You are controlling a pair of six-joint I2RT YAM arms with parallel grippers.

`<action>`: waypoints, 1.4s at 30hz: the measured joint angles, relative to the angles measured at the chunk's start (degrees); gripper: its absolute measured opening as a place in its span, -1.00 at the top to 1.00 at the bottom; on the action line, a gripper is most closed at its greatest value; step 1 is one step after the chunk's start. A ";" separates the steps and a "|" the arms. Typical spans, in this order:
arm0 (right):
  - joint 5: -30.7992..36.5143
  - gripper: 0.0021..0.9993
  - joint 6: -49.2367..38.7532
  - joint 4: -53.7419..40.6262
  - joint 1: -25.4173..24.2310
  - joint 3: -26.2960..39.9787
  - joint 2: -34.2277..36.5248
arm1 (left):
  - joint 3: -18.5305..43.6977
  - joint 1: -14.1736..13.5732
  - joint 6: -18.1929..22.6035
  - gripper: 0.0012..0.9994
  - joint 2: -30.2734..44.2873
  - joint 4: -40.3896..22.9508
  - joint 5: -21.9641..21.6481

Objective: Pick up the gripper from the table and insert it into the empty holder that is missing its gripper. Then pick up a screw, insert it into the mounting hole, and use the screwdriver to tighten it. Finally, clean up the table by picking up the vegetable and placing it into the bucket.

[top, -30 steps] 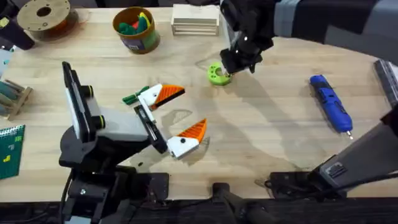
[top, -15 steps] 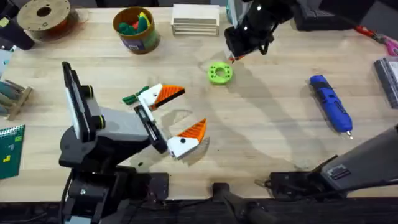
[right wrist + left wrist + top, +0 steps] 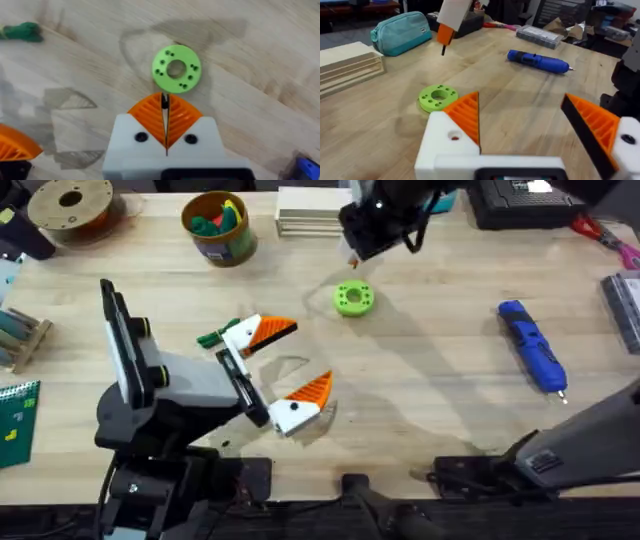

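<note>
While raised above the table's far middle, the right gripper (image 3: 165, 111) has its orange pads pressed together on a thin dark screw (image 3: 164, 101), just beyond the bright green ring (image 3: 354, 298). Left gripper (image 3: 285, 370): spread wide near the table's centre, an orange ribbed wedge (image 3: 272, 331) seated on each white holder (image 3: 289, 414). Dark green vegetable (image 3: 214, 336): on the table just beside the left gripper's far finger. Blue screwdriver (image 3: 532, 346): flat toward the right edge. Bucket (image 3: 219, 227): far edge, left of the slatted wooden box (image 3: 314, 212).
</note>
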 joint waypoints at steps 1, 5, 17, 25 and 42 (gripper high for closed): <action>-0.22 0.99 -0.14 -0.05 0.71 0.39 0.01 | 0.00 -0.02 -0.01 -0.97 0.01 -0.02 0.00; -3.13 0.99 -0.84 -0.96 3.04 1.92 0.01 | 0.00 0.00 -0.01 -0.97 0.00 -0.01 0.02; -9.86 0.99 -1.05 -3.99 7.65 9.79 0.01 | 0.00 -0.01 -0.01 -0.97 0.00 0.00 0.00; -10.82 0.99 -1.05 -4.17 14.09 12.01 0.00 | 0.00 -0.02 -0.02 -0.97 0.01 0.00 0.01; -13.06 0.99 -1.07 -3.32 19.61 12.01 0.02 | 0.00 0.00 0.00 -0.97 0.00 -0.02 0.00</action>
